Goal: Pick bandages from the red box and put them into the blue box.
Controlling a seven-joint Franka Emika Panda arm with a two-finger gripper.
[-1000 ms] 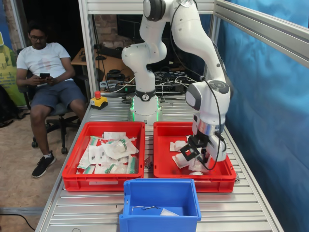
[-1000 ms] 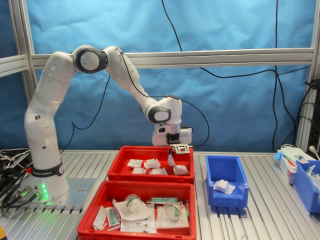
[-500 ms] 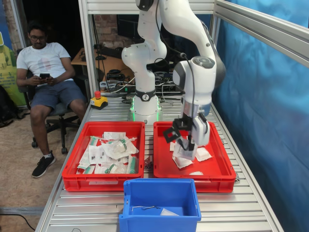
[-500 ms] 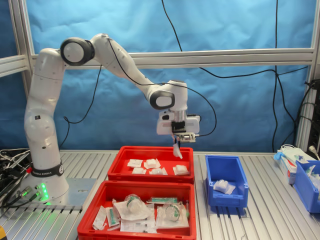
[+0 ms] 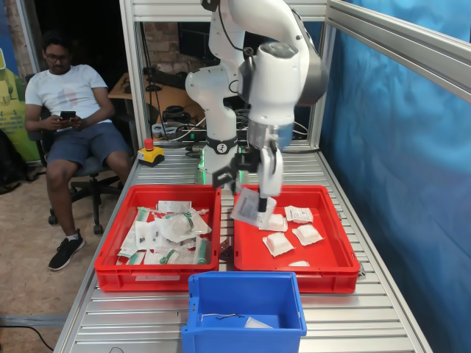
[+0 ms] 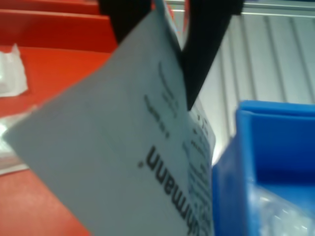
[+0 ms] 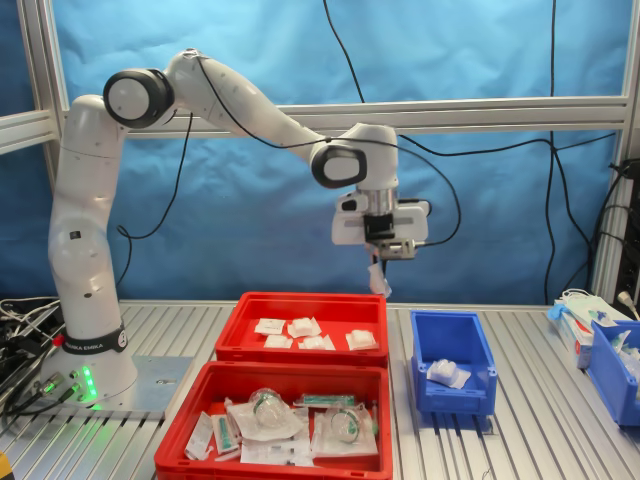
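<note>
**Packet in the air, blue box next**

The claw [image 7: 379, 262] is pinched on one bandage [image 7: 378, 281], which hangs by an edge above the gap between the red box [image 7: 301, 341] and the blue box [image 7: 452, 368] in the second exterior view. In the first exterior view the same packet [image 5: 249, 208] dangles tilted over the far-left part of the red crate [image 5: 293, 265].

To my eye this is the carry. The sensible way is to bring the packet right over the blue box's opening, clear of its taller walls, and lower a little before letting go. It is light and hangs off-centre, so dropped from high it could flutter or catch the rim.

The wrist view shows the packet [image 6: 123, 147] as flat, pale, papery stuff with dark print, gripped between two black fingers [image 6: 204, 44]. It looks limp and thin at the edge. Four or so white, puffy square packets [image 5: 291, 228] lie loose in the red box, and one whitish crumpled piece [image 7: 443, 373] sits in the blue box. Both crates are smooth, hard plastic on a ribbed metal bench [image 7: 540, 410]. The other red crate [image 5: 158, 272] holds crinkly green-and-white wrappers [image 5: 171, 232].
</note>
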